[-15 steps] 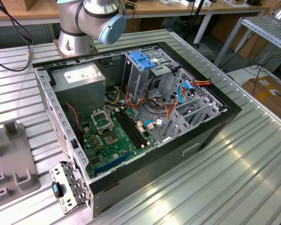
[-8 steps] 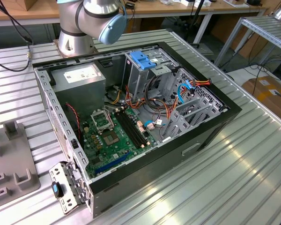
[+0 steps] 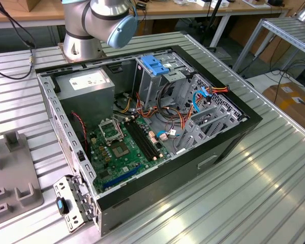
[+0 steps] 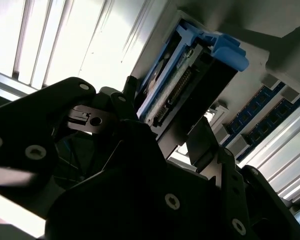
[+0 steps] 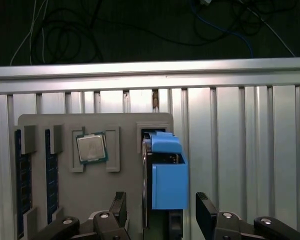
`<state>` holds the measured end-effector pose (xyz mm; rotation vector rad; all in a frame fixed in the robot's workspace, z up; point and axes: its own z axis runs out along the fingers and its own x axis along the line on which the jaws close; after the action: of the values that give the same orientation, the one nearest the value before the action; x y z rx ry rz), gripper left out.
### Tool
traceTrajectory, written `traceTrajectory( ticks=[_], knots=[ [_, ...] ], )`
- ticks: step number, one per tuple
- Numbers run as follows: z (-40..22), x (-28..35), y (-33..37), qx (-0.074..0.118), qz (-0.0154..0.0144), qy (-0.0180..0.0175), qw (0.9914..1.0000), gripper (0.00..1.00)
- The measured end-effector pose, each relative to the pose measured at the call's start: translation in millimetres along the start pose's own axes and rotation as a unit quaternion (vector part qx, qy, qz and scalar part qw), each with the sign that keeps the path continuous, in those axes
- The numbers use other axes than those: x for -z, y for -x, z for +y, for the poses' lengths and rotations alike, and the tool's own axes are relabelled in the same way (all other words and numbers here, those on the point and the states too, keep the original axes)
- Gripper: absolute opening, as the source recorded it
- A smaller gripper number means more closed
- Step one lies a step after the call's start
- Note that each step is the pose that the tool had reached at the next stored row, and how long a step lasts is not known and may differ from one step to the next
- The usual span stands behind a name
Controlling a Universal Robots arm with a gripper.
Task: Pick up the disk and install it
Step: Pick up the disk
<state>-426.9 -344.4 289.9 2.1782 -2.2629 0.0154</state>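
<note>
Two black fingers (image 5: 207, 212) stand spread, one on each side of the disk (image 5: 165, 175), with a gap showing on both sides in the first wrist view. They are pinching nothing yet. The disk stands on edge in a slot of the grey holder tray (image 5: 50, 122), its blue plastic rail and latch uppermost. It sits in the tray's slot next to the pocket holding a processor chip (image 5: 91, 148). Memory modules (image 5: 21, 175) fill the tray's slots beyond the processor. The tray lies on the slatted aluminium tabletop (image 5: 240, 150). In the second wrist view the disk's connector edge (image 4: 172, 97) shows between the fingers.

The gap on the processor side looks wider than the other, so I judge the fingers to be off-centre. If they close like this, one finger would touch first and push the disk sideways, tilting it in the slot. The pads may also land on blue plastic rather than metal, which could flex or slip under load. A tilted disk could bind in the slot and drag the tray up with it.
</note>
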Motion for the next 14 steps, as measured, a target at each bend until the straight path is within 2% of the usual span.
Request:
traceTrajectory(
  ticks=[3,14],
  knots=[
    [0.0,-4.8,0.0,0.000,0.0000,-0.0001,1.00000,0.66],
    [0.0,-6.2,0.1,0.000,0.0000,0.0000,1.00000,0.66]
  ],
)
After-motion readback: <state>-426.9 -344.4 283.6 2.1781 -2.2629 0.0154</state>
